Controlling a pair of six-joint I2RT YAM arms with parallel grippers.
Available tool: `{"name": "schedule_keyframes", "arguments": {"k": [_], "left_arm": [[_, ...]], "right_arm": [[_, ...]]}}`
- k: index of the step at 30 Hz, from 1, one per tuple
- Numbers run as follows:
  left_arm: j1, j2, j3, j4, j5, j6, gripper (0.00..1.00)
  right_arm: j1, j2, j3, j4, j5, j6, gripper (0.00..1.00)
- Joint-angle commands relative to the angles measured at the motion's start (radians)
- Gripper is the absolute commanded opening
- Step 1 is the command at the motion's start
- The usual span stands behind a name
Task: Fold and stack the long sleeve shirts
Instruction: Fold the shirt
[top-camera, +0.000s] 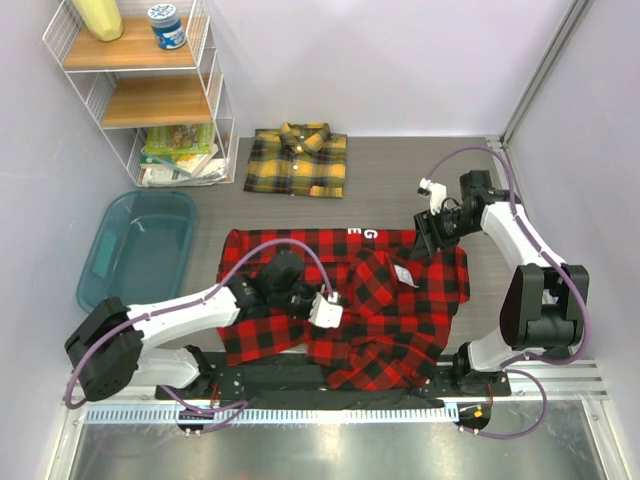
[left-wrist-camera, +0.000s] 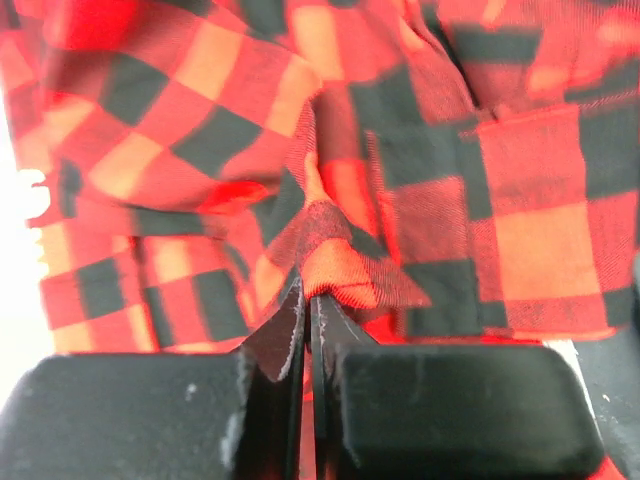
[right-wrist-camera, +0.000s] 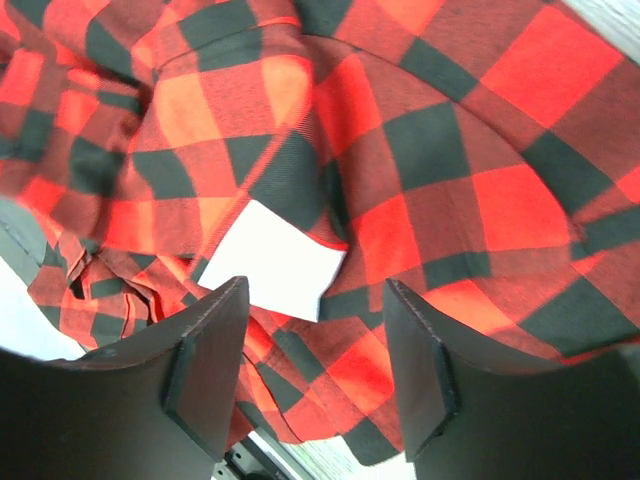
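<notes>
The red-and-black plaid shirt (top-camera: 390, 315) lies rumpled across the middle of the table, with white lettering (top-camera: 369, 233) at its far edge. My left gripper (top-camera: 342, 302) is over the shirt's middle. In the left wrist view it (left-wrist-camera: 305, 292) is shut on a raised fold of the red cloth (left-wrist-camera: 330, 255). My right gripper (top-camera: 432, 242) hovers over the shirt's right side. It (right-wrist-camera: 315, 285) is open above the cloth (right-wrist-camera: 450, 180), with a white label (right-wrist-camera: 275, 260) just ahead of its fingers. The yellow-and-black plaid shirt (top-camera: 298, 160) lies folded at the back.
A white wire shelf (top-camera: 150, 95) holding a jar and packets stands at the back left. In front of it sits a teal plastic tub (top-camera: 140, 250). A black beam (top-camera: 290, 385) runs along the near edge under the shirt.
</notes>
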Motion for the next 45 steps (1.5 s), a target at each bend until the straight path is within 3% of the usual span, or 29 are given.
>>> {"name": "schedule_keyframes", "arguments": {"k": [1,5,6,9,22,28,33,38,45], "left_arm": [[-0.004,-0.065,0.223,-0.207,0.034,-0.120,0.00],[-0.006,-0.146,0.413,-0.534,0.159,-0.030,0.00],[-0.004,-0.157,0.450,-0.684,0.190,0.007,0.00],[-0.006,-0.207,0.565,-0.841,0.211,0.044,0.00],[-0.053,-0.241,0.693,-1.079,0.292,0.039,0.00],[-0.136,-0.232,0.662,-1.030,0.263,-0.042,0.02],[-0.139,-0.211,0.593,-0.813,0.035,-0.236,0.00],[-0.124,-0.166,0.549,-0.687,-0.156,-0.290,0.00],[-0.060,-0.151,0.553,-0.630,-0.108,-0.271,0.00]], "right_arm": [[-0.041,0.001,0.059,0.000,0.004,0.001,0.63],[-0.076,0.004,0.094,0.016,0.013,0.035,0.65],[-0.090,0.003,0.102,0.020,0.007,0.042,0.65],[-0.104,0.007,0.137,0.036,0.004,0.073,0.66],[-0.102,0.122,0.122,0.181,0.062,0.174,0.59],[-0.095,0.198,0.082,0.223,0.131,0.170,0.52],[-0.092,0.263,0.076,0.264,0.202,0.165,0.50],[-0.090,0.339,0.119,0.306,0.283,0.173,0.47],[-0.090,0.290,0.202,0.297,0.227,0.107,0.50]]}}
